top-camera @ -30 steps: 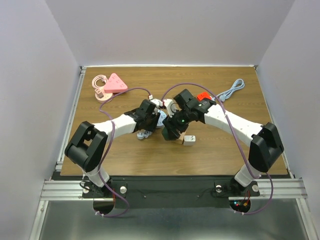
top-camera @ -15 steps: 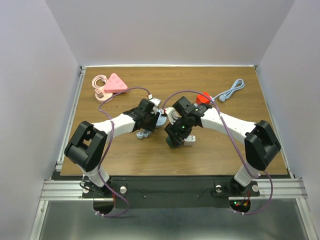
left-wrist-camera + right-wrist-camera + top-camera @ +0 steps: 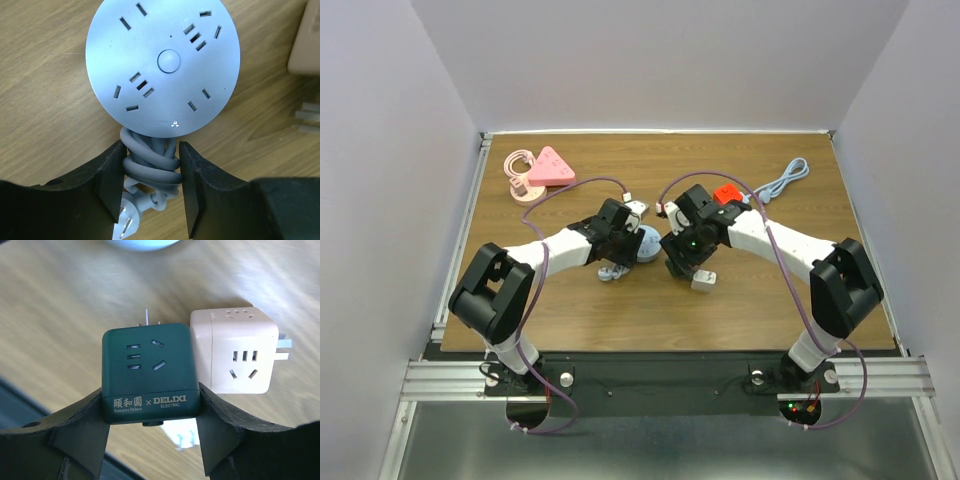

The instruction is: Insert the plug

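Note:
A round blue-grey socket disc [image 3: 162, 65] lies flat on the wooden table, its sockets facing up; it also shows in the top view [image 3: 647, 243]. My left gripper [image 3: 151, 147] is shut on the disc's coiled grey cord [image 3: 151, 162], whose plug [image 3: 125, 222] lies under the fingers. My right gripper [image 3: 150, 392] is shut on a dark green cube plug adapter [image 3: 149, 370], with its prongs pointing away from the camera. In the top view the right gripper [image 3: 686, 262] sits just right of the disc. A cream cube adapter [image 3: 239, 352] lies on the table touching the green cube's right side.
A pink triangular power strip [image 3: 552, 167] with a coiled pink cord [image 3: 520, 165] lies at the back left. A red object [image 3: 726, 193] and a light blue-grey cable [image 3: 782, 184] lie at the back right. Purple arm cables arc over the middle.
My right gripper dipped toward the near edge, then came back and to the right, still gripping the green cube. The left gripper and the disc barely moved.

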Available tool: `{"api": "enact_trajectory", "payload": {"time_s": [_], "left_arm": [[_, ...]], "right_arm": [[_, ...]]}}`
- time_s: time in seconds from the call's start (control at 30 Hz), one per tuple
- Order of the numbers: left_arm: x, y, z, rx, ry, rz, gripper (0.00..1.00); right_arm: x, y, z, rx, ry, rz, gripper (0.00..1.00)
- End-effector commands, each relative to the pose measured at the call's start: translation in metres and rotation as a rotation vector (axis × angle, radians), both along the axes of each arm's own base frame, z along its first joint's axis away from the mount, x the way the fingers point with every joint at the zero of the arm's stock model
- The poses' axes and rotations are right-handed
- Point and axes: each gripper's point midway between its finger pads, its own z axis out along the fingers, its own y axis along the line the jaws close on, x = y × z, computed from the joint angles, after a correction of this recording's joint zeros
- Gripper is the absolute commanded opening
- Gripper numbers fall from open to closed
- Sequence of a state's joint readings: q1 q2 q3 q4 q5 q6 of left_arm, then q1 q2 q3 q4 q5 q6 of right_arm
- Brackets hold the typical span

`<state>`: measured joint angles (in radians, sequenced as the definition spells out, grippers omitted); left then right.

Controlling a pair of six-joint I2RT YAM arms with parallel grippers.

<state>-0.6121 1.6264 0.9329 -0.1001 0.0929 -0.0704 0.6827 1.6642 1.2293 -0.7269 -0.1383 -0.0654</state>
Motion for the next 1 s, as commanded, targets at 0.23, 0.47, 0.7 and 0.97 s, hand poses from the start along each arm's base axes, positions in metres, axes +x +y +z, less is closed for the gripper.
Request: {"api": "enact_trajectory", "payload": {"time_s": [0.23,0.47,0.7,0.97], "left_arm": [[-0.052,-0.041,0.012,-0.1,0.094,-0.255,0.0],[-0.06,-0.042,0.002,-0.032,0.107,-0.264,0.25],[-0.038,-0.046,0.045,-0.083,-0.039,-0.192,0.56],[-0.034,-0.045,0.082,-0.149,-0.119,-0.152,0.8]], "right_arm": [[0.033,-0.054,0.005,-0.167,-0.1,-0.136,0.11],[0.023,-0.042,0.03,-0.077,-0.105,-0.035,0.11],[0.023,-0.046,0.044,-0.085,-0.108,-0.08,0.12],[0.032,-0.033,0.045,-0.029,-0.122,-0.102,0.11]]}}
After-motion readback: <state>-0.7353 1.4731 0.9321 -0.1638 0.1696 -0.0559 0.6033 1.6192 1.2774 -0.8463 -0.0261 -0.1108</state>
